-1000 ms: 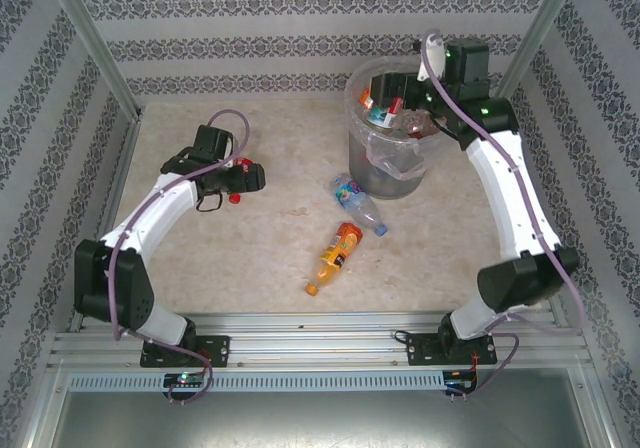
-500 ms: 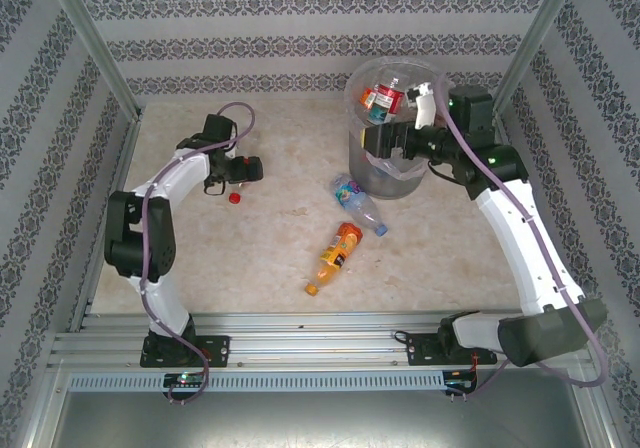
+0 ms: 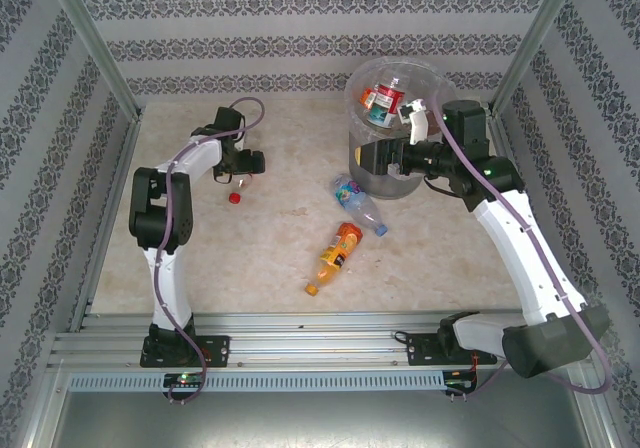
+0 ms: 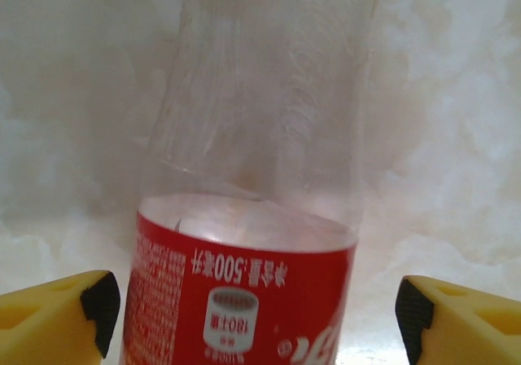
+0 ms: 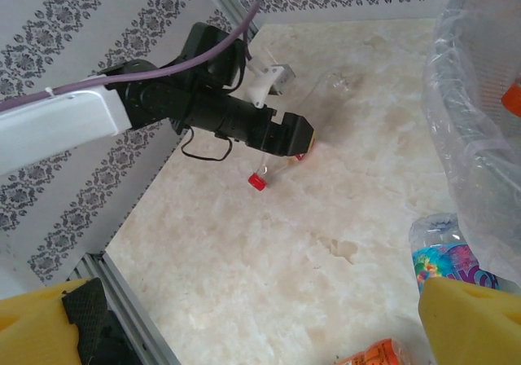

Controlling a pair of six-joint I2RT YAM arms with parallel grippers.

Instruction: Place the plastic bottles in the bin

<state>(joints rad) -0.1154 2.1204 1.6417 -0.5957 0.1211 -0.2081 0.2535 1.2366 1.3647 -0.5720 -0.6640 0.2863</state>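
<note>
Red-label bottle (image 4: 244,300), lower part cut off, between left pincer (image 4: 256,308) fingers.

A robotics lab test cell rather than a lived-in room: two white-and-black robot arms, the left arm (image 3: 165,278) and the right arm (image 3: 525,253), stand bolted to slotted aluminium rails (image 3: 320,330) at 6 o'clock in the overhead view, with a purple cable (image 5: 163,68) running along the left one. Bare metal posts (image 3: 90,43) rise at 10 and 2 o'clock, framing grey damask-striped wallpaper (image 3: 300,8) that wraps three sides like a stage backdrop. The work surface is a marble-look tabletop (image 3: 250,258), on which a bag-lined bin (image 3: 392,184) at 1 o'clock and loose plastic bottles (image 3: 337,253) near the centre are laid out.
</note>
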